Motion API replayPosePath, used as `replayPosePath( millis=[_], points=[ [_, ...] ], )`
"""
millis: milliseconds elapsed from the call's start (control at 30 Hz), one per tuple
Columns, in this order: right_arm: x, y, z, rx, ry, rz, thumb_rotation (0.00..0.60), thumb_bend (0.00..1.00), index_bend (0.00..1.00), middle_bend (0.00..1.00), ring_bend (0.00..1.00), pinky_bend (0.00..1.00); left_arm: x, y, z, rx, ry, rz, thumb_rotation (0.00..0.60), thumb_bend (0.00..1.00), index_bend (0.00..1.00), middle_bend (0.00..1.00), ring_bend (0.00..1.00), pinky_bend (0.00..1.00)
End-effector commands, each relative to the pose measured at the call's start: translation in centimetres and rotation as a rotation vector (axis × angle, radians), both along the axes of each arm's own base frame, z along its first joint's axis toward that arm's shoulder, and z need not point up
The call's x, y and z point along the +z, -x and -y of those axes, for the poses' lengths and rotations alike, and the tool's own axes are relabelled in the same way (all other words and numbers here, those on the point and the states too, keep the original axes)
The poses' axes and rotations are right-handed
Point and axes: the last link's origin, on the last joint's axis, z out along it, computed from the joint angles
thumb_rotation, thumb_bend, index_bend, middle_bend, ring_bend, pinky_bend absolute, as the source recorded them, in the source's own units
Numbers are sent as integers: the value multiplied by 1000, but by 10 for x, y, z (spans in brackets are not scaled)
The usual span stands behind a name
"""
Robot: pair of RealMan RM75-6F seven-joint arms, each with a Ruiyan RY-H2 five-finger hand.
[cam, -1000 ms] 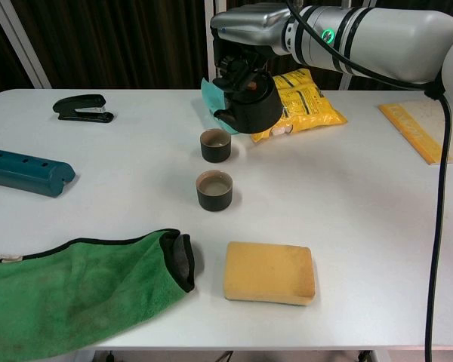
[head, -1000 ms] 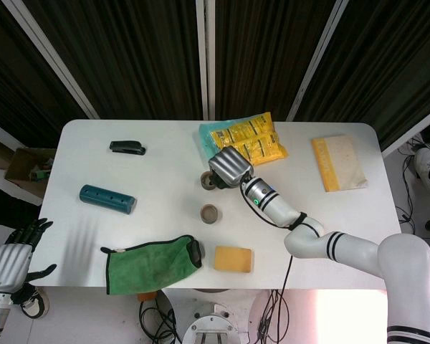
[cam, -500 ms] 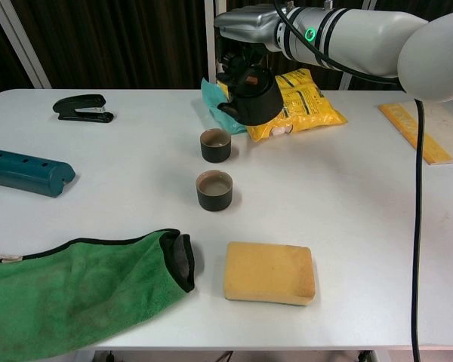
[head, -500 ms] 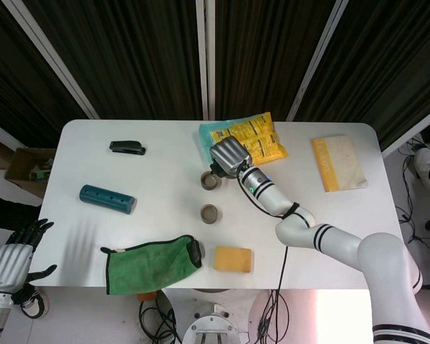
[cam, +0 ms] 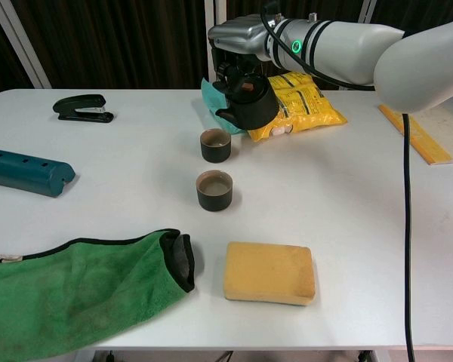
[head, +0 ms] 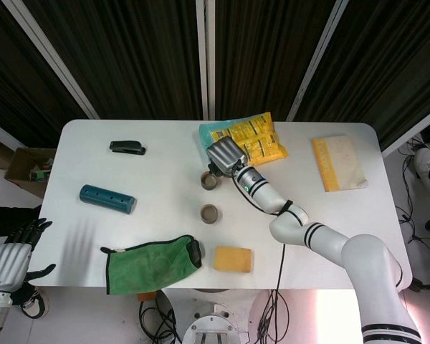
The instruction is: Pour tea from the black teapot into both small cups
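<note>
Dark curtains back a white table [cam: 377,226]. The right hand [cam: 238,56] grips the black teapot [cam: 249,104] above the far cup [cam: 215,145], spout tipped to pour; the near cup [cam: 214,190] looks filled. The left hand [head: 11,258] hangs spread, idle.

**Materials and finishes on the table**

The table [cam: 377,226] has a smooth, matt white top. The black teapot [cam: 249,102] looks glazed, with a soft sheen, and the two small cups, the far cup [cam: 215,145] and the near cup [cam: 214,190], are dark with a dull, slightly rough finish. The green cloth [cam: 75,290] is a soft, fuzzy fabric with a black hem. The sponge [cam: 269,272] is yellow, porous and matt. The snack bag [cam: 298,102] is glossy, crinkled plastic film. The stapler [cam: 83,108] is shiny black plastic, and the teal case [cam: 26,172] is smooth plastic. The right hand [cam: 238,38] has a silvery metallic shell, while its arm [cam: 347,49] is glossy white plastic.
</note>
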Motion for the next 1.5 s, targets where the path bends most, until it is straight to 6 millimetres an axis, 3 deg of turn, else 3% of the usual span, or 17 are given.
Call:
replayPosePath(
  millis=[33,933,1500],
  points=[
    [-2,-2,0,16,6,-14,597,466,1000,1000,1000,568,0,0,0,1,0,0,600,66,162,118,107,216],
    [-15,-15,-8,172,53,-175,600,469,1000,1000,1000,568,0,4,1,11,-4,3,600,67,161,118,107,217],
    [-11,-17,-8,198,77,-207,600,470,1000,1000,1000,568,0,4,1,8,-5,4,600,67,162,118,107,217]
  ],
)
